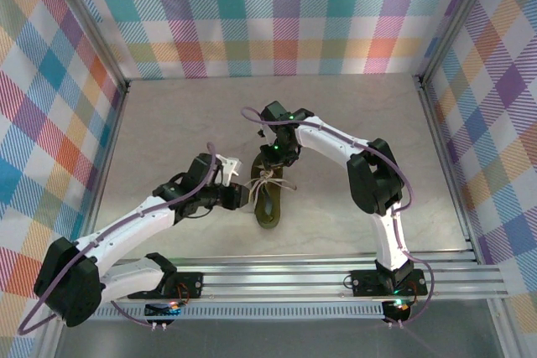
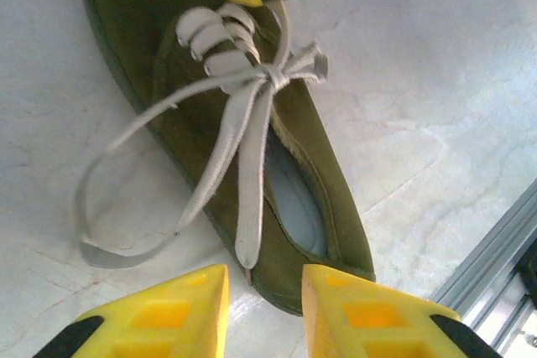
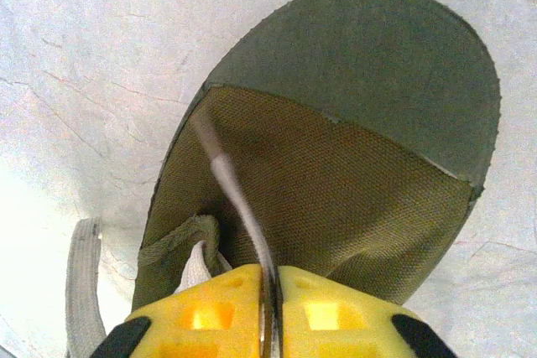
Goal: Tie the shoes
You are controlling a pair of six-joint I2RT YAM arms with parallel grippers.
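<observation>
The dark olive shoe [image 1: 270, 207] lies mid-table, toe pointing away from the arm bases, with cream laces [image 1: 267, 179] knotted over its upper. In the left wrist view the knot [image 2: 273, 73] has two flat ends trailing over the shoe [image 2: 336, 207] toward the heel, and a loop [image 2: 92, 224] lies on the table to the left. My left gripper [image 2: 264, 295] stands open at the heel, nothing between its fingers; a lace end [image 2: 250, 245] stops just short of them. My right gripper [image 3: 270, 282] hangs over the toe [image 3: 361, 81], shut on a thin lace strand [image 3: 235, 199].
An aluminium rail [image 1: 336, 274] runs along the near table edge, close to the shoe's heel in the left wrist view [image 2: 495, 249]. Plaid walls [image 1: 277, 14] enclose the pale marble tabletop [image 1: 210, 115] at the back and on both sides.
</observation>
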